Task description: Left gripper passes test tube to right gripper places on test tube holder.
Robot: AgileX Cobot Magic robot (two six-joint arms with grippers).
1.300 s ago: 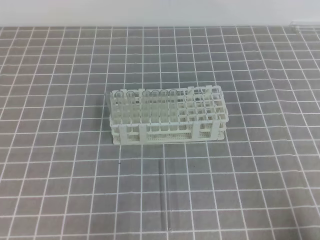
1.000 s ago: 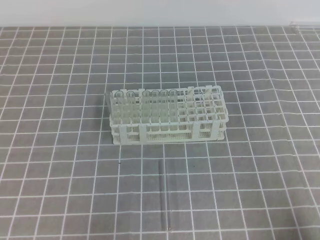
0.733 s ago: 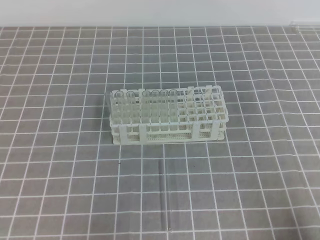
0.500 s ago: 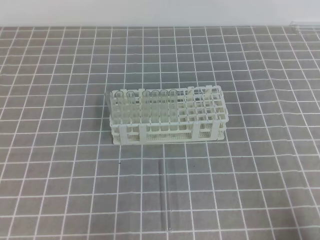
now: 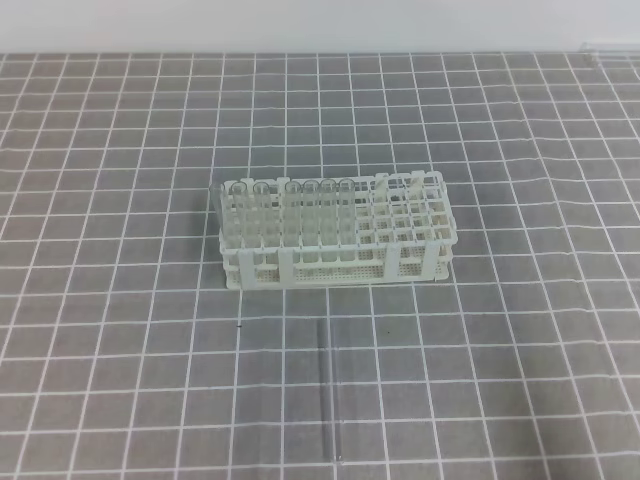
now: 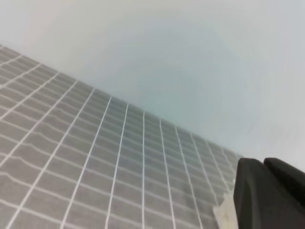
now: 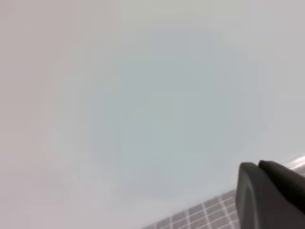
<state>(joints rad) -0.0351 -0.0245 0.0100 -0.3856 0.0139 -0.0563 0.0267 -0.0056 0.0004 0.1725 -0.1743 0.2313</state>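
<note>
The test tube (image 5: 329, 395) lies flat on the grey checked cloth, in front of the rack, pointing roughly toward the near edge. The white test tube holder (image 5: 330, 268) stands mid-table, with several clear tubes upright in its left half. Neither arm appears in the exterior high view. In the left wrist view the left gripper (image 6: 263, 163) shows at the lower right, black fingers pressed together with nothing between them, above the checked cloth. The right wrist view shows the right gripper (image 7: 258, 165) likewise shut and empty, facing a pale wall.
The checked cloth (image 5: 120, 300) covers the whole table up to a pale back wall (image 5: 300, 25). A small clear object (image 5: 592, 48) sits at the far right corner. A blurred whitish patch (image 6: 223, 213) lies beside the left gripper's finger.
</note>
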